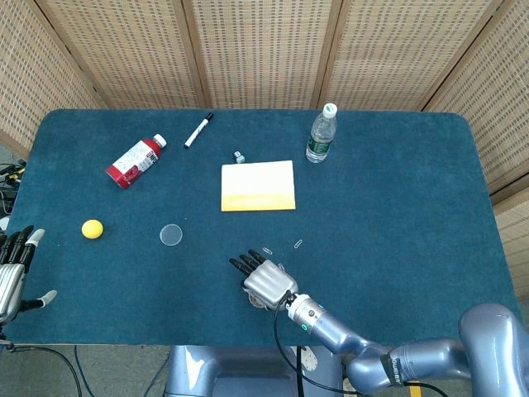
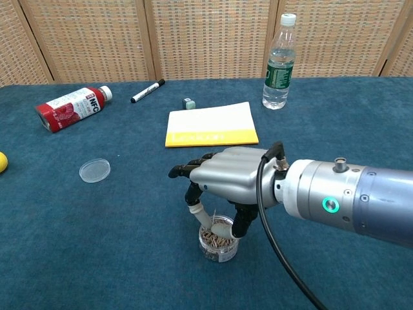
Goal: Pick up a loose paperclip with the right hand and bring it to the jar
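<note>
A small clear jar (image 2: 218, 242) full of paperclips stands near the table's front edge. My right hand (image 2: 226, 181) hovers right over it, palm down. Thumb and a finger dip to the jar's mouth and pinch a thin paperclip (image 2: 213, 216) between them. In the head view the right hand (image 1: 266, 281) covers most of the jar. Three loose paperclips (image 1: 267, 251) (image 1: 298, 244) lie on the blue cloth just beyond the hand. My left hand (image 1: 12, 269) rests at the far left edge, fingers apart and holding nothing.
A yellow-and-white notepad (image 1: 258, 185) lies behind the hand, with a water bottle (image 1: 321, 134) at the back right. To the left are a clear lid (image 1: 171, 235), a yellow ball (image 1: 92, 229), a red bottle (image 1: 135, 161) on its side and a marker (image 1: 197, 130).
</note>
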Robot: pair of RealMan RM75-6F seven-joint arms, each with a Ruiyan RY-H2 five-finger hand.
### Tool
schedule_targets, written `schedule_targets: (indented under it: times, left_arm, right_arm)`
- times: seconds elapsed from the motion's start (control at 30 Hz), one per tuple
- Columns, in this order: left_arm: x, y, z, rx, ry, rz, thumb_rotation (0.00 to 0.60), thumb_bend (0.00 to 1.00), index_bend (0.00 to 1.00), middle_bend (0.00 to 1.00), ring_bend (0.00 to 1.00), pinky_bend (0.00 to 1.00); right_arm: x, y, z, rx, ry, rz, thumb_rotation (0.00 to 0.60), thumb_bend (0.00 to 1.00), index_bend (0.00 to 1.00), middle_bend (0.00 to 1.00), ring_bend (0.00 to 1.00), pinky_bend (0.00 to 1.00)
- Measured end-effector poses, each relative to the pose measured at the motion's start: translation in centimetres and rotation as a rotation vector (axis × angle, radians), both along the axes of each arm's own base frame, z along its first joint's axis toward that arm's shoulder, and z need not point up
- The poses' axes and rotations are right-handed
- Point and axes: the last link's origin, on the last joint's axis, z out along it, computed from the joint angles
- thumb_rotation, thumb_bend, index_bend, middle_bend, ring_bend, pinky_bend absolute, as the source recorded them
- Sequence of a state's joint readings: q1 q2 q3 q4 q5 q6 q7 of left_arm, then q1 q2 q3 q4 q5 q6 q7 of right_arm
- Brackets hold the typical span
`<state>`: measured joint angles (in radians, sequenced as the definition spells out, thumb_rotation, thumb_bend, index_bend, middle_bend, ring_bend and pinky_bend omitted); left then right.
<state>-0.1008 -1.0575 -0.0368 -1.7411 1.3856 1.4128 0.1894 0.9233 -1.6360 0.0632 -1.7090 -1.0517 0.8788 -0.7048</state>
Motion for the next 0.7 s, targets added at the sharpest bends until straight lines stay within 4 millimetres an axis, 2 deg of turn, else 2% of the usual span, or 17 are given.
schedule_targets:
  times: [0.43, 0.53, 0.7]
  left_arm:
    - [0.0, 0.0, 0.0, 0.0, -0.002, -0.001, 0.6, 0.0, 0.0, 0.0, 0.0, 0.0]
    - [0.0, 0.0, 0.0, 0.001, -0.005, 0.001, 0.6, 0.0, 0.0, 0.0, 0.0, 0.0]
    - [0.0, 0.0, 0.2, 0.004, -0.009, 0.0, 0.6, 0.0, 0.0, 0.0, 0.0, 0.0]
  right_arm:
    - [0.1, -0.1, 0.8, -0.014, -0.022, -0.003, 0.6, 0.18, 0.42, 0.0, 0.0, 0.07]
    - [0.0, -0.4, 1.8, -0.035, -0.034, -0.005, 0.6, 0.19, 0.42, 0.0, 0.0, 0.07]
    - [-1.0, -1.5, 4.6, -0.109, -0.047, -0.018, 0.6, 0.18, 0.4, 0.0, 0.0, 0.07]
